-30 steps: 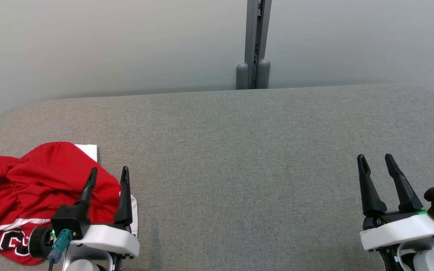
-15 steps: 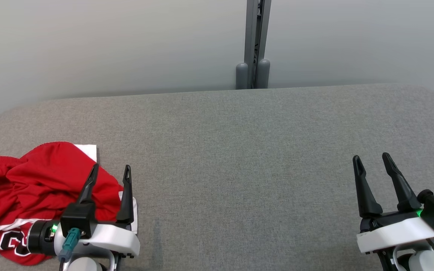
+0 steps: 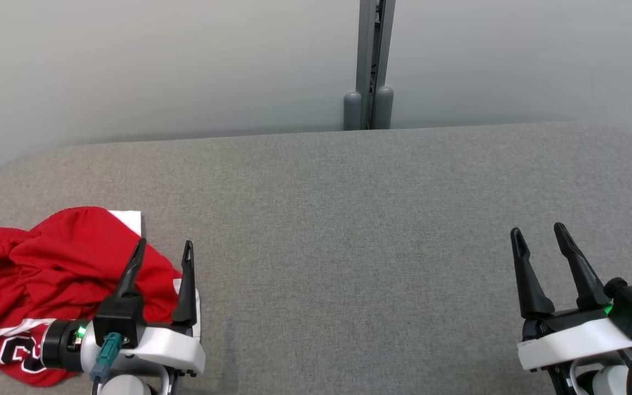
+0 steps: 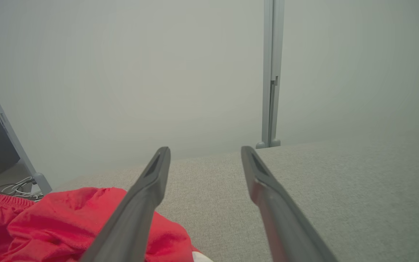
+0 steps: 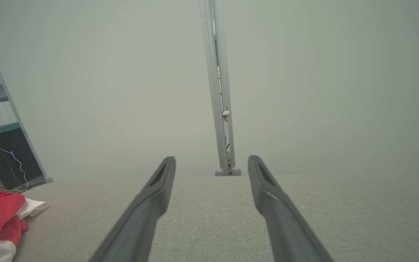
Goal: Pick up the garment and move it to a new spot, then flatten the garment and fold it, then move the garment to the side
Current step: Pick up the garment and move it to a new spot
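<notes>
A grey fabric-covered table (image 3: 349,219) spans the scene from left to right. Its far edge meets a pale wall (image 3: 184,66), which is split by a grey upright post (image 3: 370,60). The red garment (image 3: 47,263) lies crumpled at the near left corner of the table, with a white stripe and black-and-white lettering along its near edge. A flat white piece (image 3: 130,217) pokes out from under its far right side. The left gripper (image 3: 164,242) is over the garment's right edge, its fingers spread apart and pointing toward the wall; whether they touch the cloth cannot be told. The right gripper (image 3: 537,227) is at the near right over bare table, well apart from the garment, its fingers likewise apart and holding nothing.
</notes>
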Robot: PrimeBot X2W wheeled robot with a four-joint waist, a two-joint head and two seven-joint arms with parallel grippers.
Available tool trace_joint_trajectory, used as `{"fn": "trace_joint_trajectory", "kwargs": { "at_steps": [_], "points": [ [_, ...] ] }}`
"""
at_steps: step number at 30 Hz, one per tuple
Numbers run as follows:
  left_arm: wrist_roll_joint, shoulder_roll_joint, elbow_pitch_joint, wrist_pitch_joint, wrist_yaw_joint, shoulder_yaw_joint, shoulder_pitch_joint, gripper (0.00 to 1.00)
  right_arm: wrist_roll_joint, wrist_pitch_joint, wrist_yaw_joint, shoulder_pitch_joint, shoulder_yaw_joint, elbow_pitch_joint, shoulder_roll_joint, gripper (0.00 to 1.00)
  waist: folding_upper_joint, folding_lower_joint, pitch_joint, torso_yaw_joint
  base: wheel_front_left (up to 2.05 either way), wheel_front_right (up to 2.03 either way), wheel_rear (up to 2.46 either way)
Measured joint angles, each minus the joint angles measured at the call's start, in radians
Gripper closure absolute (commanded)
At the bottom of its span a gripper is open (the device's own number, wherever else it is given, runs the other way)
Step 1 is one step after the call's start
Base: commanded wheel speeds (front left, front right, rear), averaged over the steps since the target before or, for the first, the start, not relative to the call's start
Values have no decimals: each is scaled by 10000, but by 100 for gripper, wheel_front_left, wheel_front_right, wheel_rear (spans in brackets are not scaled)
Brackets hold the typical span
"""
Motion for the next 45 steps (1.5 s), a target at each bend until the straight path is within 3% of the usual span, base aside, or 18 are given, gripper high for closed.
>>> {"fn": "trace_joint_trajectory", "kwargs": {
  "at_steps": [30, 45],
  "points": [
    [-90, 0, 128, 0, 0, -29, -31, 0, 29, -6, 0, 1, 15, 19, -23, 0, 0, 0, -14, 122, 0, 0, 0],
    [-205, 6, 234, -2, 2, 132, -61, 0, 217, -15, 0, 66, 186, 48, -12, 0, 0, 0, -90, 1335, 0, 0, 0]
  ]
}}
